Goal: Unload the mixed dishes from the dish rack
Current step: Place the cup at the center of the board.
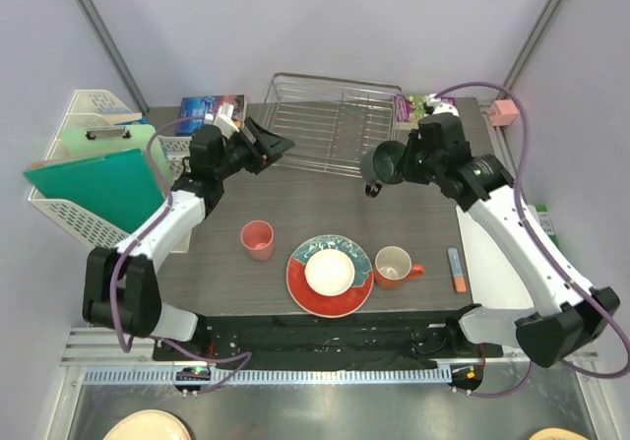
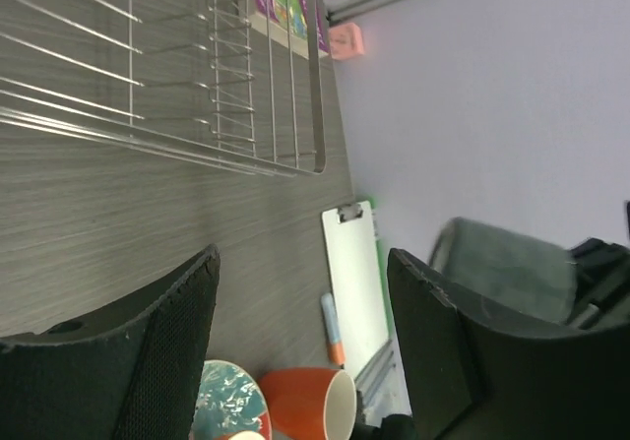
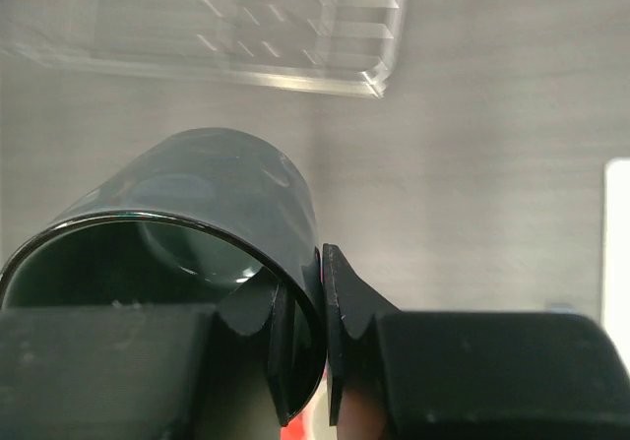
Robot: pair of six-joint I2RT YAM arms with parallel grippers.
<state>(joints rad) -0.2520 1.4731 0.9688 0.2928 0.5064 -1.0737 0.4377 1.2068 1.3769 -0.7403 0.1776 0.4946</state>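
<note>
- Right gripper (image 3: pixel 320 337): we saw its jaws drawn almost together on the wall of the dark grey mug (image 3: pixel 212 214), one finger inside the mouth and one outside. We judged a rim pinch was chosen because the mug's body looked too wide to span.
- In the overhead view the mug hung on its side, mouth toward the right of the frame. It was clear of the table (image 1: pixel 295 199) and just off the lower right corner of the dish rack (image 1: pixel 330 78). We read this as the carry-out step: lifted, not yet set down.
- Left gripper (image 2: pixel 300 263): its jaws stood well apart with nothing between them, only table and the things on it showing through the gap. It hovered by the rack's lower left corner in the overhead view.
- The rack, upper centre of that view, showed no dishes on its wires.
- Lower centre, on the table: the pink cup (image 1: pixel 258 238) upright at left, the teal plate (image 1: pixel 300 287) in the middle with the small bowl (image 1: pixel 330 271) on it, and the orange mug (image 1: pixel 394 265) just right of the plate, handle pointing right.
- We judged the row sat near the arm bases so that both arms could reach it, and the grey mug looked to be the last item.
- Risk noted: a thin rim pinch could let the mug swing or slip, so the set-down called for a slow descent onto bare table above the orange mug.
</note>
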